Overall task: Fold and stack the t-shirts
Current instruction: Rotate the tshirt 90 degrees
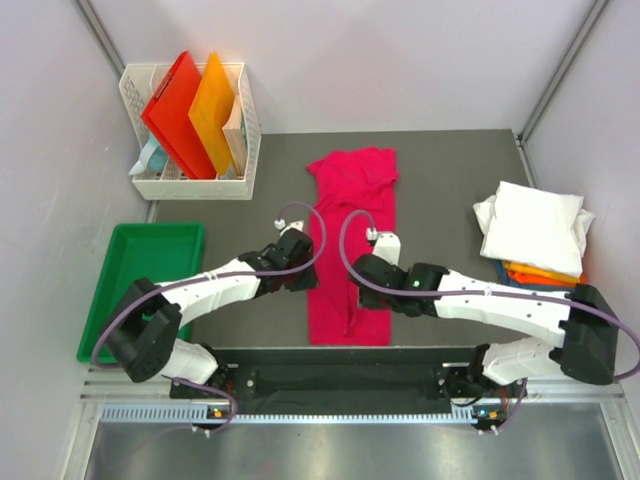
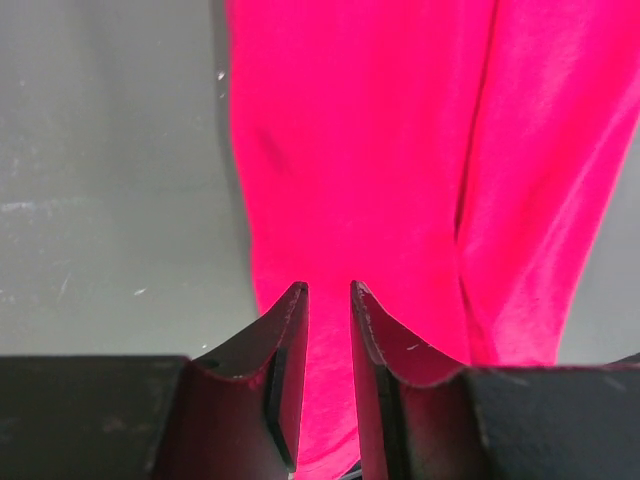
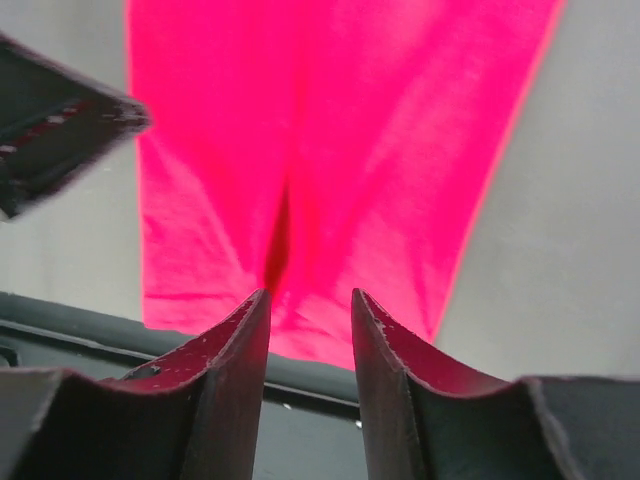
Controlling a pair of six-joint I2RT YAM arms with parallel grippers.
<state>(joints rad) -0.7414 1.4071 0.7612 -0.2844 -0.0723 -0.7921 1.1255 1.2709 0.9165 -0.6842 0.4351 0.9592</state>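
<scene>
A magenta-pink t-shirt (image 1: 352,240) lies on the dark mat as a long narrow strip with its collar at the far end. My left gripper (image 1: 303,272) hovers at the strip's left edge. Its jaws stand a narrow gap apart with nothing between them (image 2: 328,288), and the pink cloth (image 2: 400,150) lies below. My right gripper (image 1: 366,278) is over the strip's right half, open and empty (image 3: 310,295), above the shirt's near hem (image 3: 340,130). A stack of folded t-shirts sits at the right, with white (image 1: 532,225) on top of orange (image 1: 542,271) and blue (image 1: 503,276).
A white basket (image 1: 250,130) at the back left holds stiff red and orange folders (image 1: 195,115). A green tray (image 1: 140,275) lies left of the mat. The black rail (image 3: 310,375) runs along the table's near edge just past the shirt's hem.
</scene>
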